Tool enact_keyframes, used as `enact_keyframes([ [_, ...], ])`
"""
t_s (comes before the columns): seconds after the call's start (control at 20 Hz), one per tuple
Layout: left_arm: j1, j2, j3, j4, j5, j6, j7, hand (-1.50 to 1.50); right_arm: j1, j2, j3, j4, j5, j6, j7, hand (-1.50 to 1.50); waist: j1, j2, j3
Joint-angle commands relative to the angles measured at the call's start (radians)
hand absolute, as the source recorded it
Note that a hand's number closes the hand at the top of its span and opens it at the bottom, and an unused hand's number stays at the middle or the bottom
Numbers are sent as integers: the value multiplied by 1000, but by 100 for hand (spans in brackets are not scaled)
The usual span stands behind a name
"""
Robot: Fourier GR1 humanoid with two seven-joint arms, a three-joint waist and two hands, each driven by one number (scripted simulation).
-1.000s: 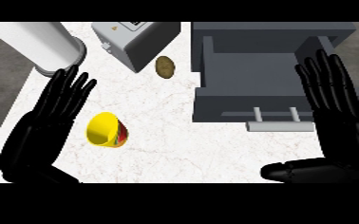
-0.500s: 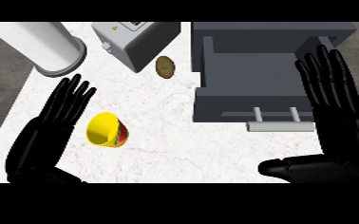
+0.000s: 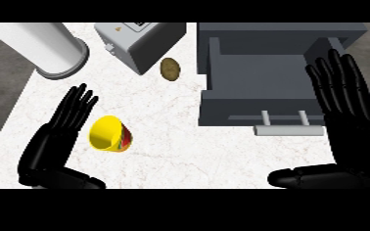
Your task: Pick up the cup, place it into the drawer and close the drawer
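Observation:
A yellow cup (image 3: 108,134) with a red and green band stands upright on the white marble counter, mouth up. My left hand (image 3: 63,122) is flat and open just left of the cup, fingers pointing up, not touching it. The grey drawer (image 3: 264,80) stands pulled open at the upper right, nothing visible inside, its pale handle (image 3: 288,129) on the front. My right hand (image 3: 343,92) is open over the drawer's right side, fingers straight.
A white cylinder (image 3: 43,46) stands at the upper left. A grey toaster (image 3: 141,41) sits behind the cup, and a brown potato (image 3: 171,68) lies between the toaster and the drawer. The counter's left edge (image 3: 16,103) runs near my left hand.
My left hand has slid down and right, closer to the cup. My right hand has shifted slightly lower over the drawer's right side. The cup has not moved.

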State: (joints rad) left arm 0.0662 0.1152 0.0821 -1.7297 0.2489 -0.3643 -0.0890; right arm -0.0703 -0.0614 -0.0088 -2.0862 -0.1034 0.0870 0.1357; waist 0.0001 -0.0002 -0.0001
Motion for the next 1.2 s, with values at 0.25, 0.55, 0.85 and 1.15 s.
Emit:
enact_keyframes([
  [0.25, 16, 41, 73, 181, -56, -65, -162, -150, -21, -13, -8, 12, -10, 20, 6, -150, 1, 0, 0],
  [0.55, -42, 67, 90, 378, -98, -109, -268, -150, 11, -10, -29, 41, -32, 40, -31, -150, 0, 0, 0],
  [0.85, -133, 11, 46, 576, -201, -40, -379, -150, -32, 16, 19, 21, 5, -1, 13, -150, -1, 0, 0],
  [1.15, -171, 86, 117, 732, -185, -93, -509, -150, 14, 19, 31, 23, 21, 19, -33, -150, -2, 0, 0],
])
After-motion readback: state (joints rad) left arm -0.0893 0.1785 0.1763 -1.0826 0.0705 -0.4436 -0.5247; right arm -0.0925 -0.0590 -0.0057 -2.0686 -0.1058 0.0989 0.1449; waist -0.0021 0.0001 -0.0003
